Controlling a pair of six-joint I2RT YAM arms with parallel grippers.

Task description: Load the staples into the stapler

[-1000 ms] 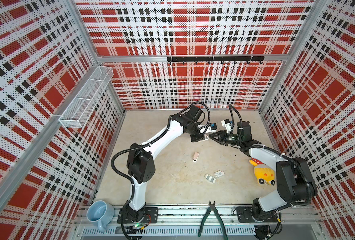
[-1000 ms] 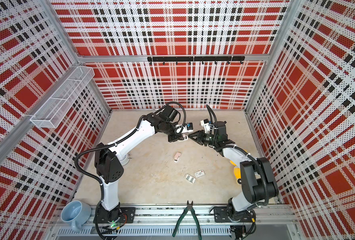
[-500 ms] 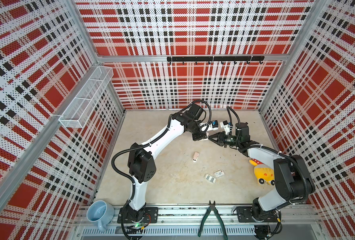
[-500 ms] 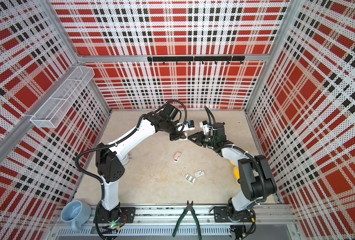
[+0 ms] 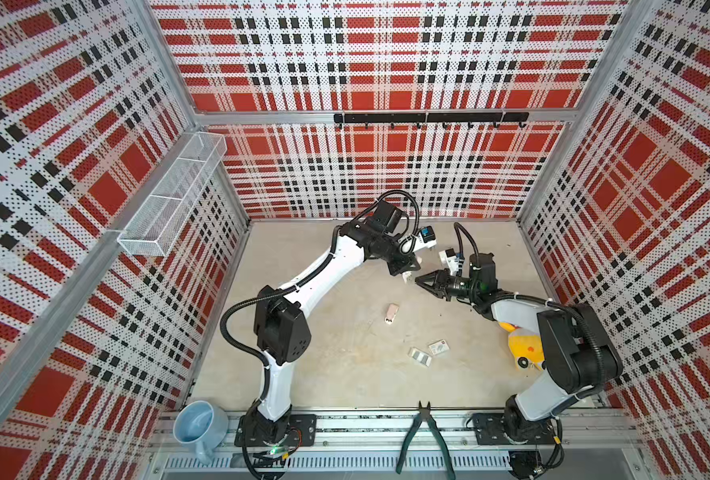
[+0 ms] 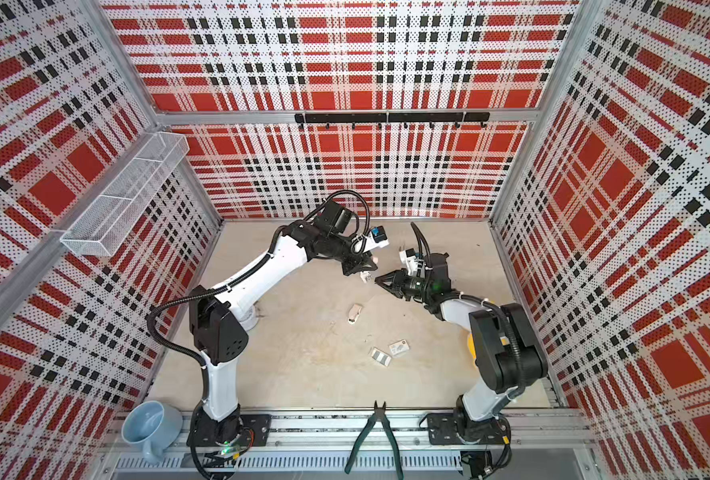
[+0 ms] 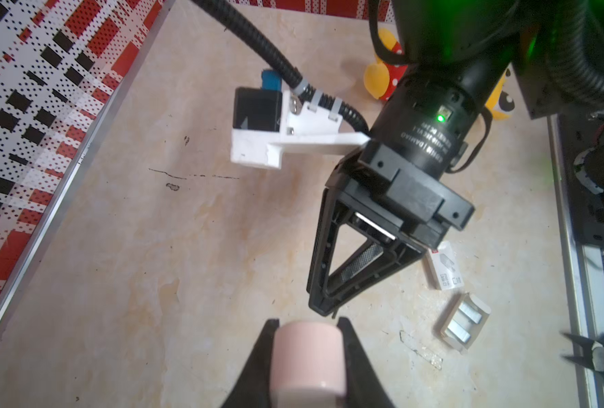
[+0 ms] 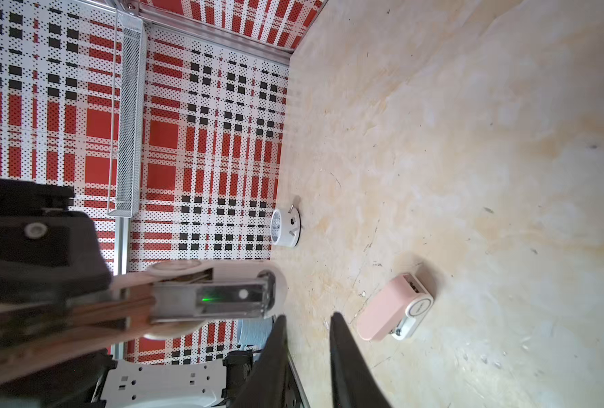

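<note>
Since a second ago my right gripper [image 5: 417, 280] has sunk a little and the left gripper [image 7: 307, 320] has risen a little, so the two tips now sit just apart over the far middle of the table [image 5: 345, 374]. My left jaws are pressed onto the sides of the pink stapler [image 7: 307, 356] and hold it off the surface. I judge that this steadies its body and turns its opened metal channel [image 8: 215, 298] toward my other tool, with room underneath to work. Whether that channel already carries anything I cannot tell, as it is blurred. My right fingers [image 8: 346, 353] stand a narrow gap apart. A thin pale sliver shows beside one inner face, and I cannot tell whether a strip is pinched there or nothing at all. The staples [image 7: 464, 323] I am sure of lie as two grey strips in their small open tray [image 7: 481, 306] on the table, well apart from the stapler and just beside the white sleeve [image 7: 442, 270], laid bare so a strip can be picked out. A pink and white piece [image 8: 396, 307] lies loose on the table nearer the grippers, and what it is I cannot say.
</note>
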